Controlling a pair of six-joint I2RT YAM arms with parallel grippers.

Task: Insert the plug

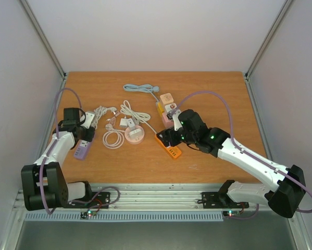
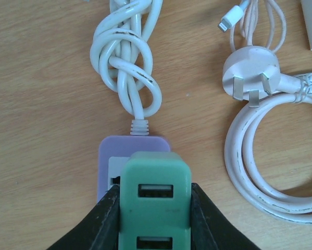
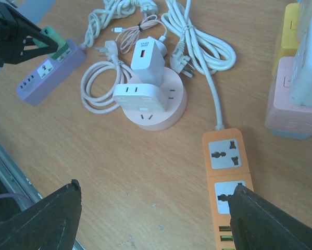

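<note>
Hidden under the green adapter [image 2: 156, 208]: most of the purple power strip [image 2: 134, 147], with only its far end and a sliver of socket face showing. Cut off at the bottom edge of the left wrist view: the adapter's near end and the left gripper [image 2: 154, 190] fingers [image 2: 106, 226] clamping it. Right of the purple power strip, cropped at the frame's edge: a white cable coil [image 2: 260, 172]. Far right of it in the right wrist view, cut off below and partly covered by a blurred right gripper [image 3: 154, 187] finger: the orange power strip [image 3: 227, 156].
</note>
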